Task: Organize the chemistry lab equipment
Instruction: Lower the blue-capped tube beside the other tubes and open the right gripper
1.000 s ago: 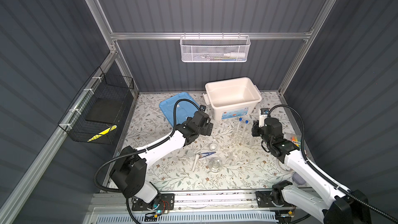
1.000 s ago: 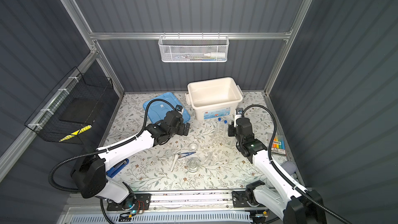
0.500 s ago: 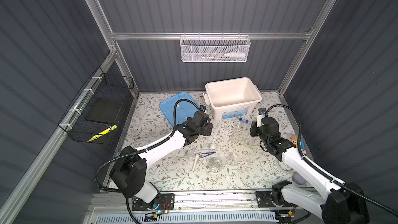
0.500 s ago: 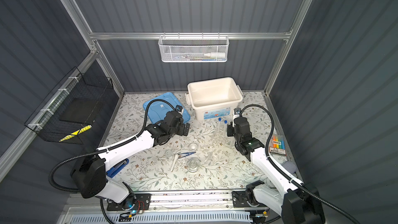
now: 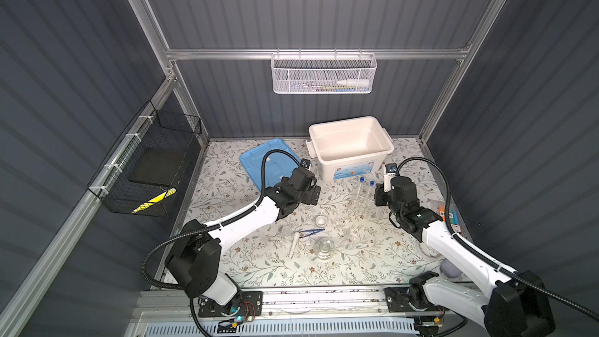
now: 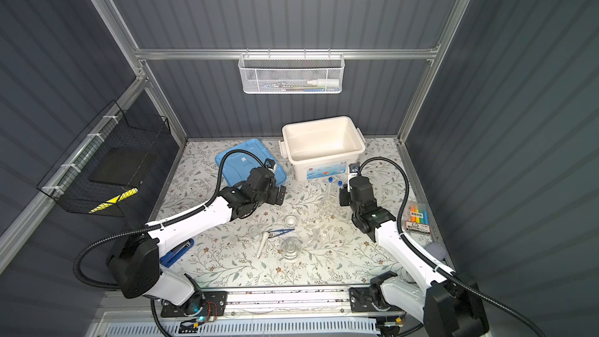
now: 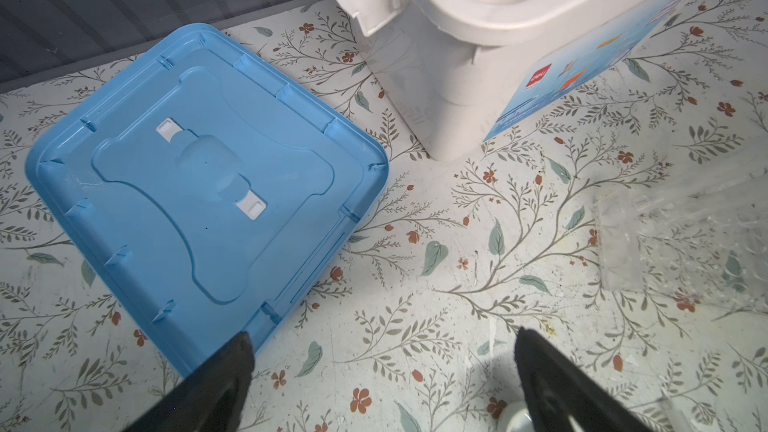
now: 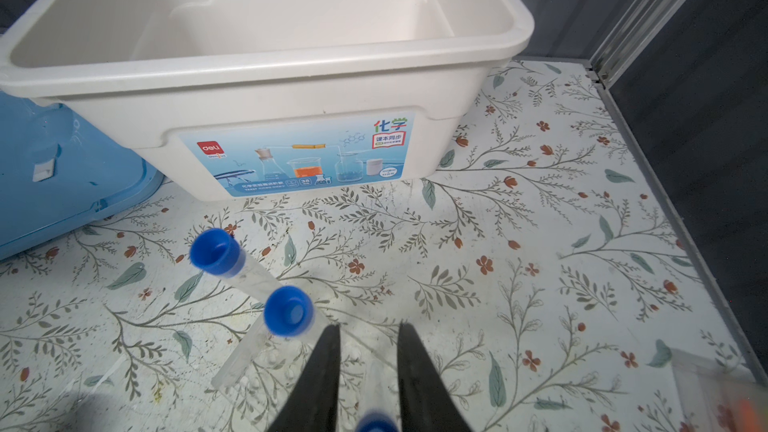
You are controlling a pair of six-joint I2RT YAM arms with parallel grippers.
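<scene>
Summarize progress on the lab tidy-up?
Done: two capped tubes stand in the rack. In hand: a third tube sits between the fingers of the right pincer at the rack; grip unclear. The left pincer is open, empty. To do: pestle, tweezers, bowl and glass vessels lie on the table; the white box is empty.

Blue lid (image 5: 251, 163) nr white bin (image 5: 324, 165); markers (image 6: 418, 217), stapler (image 6: 180, 251).

Floor (image 5: 259, 264) evenly bright, walls (image 5: 308, 11) dim. Soft shadow beside white box (image 5: 355, 155). Blue cap (image 8: 376, 423) nearest right wrist camera blurred.
</scene>
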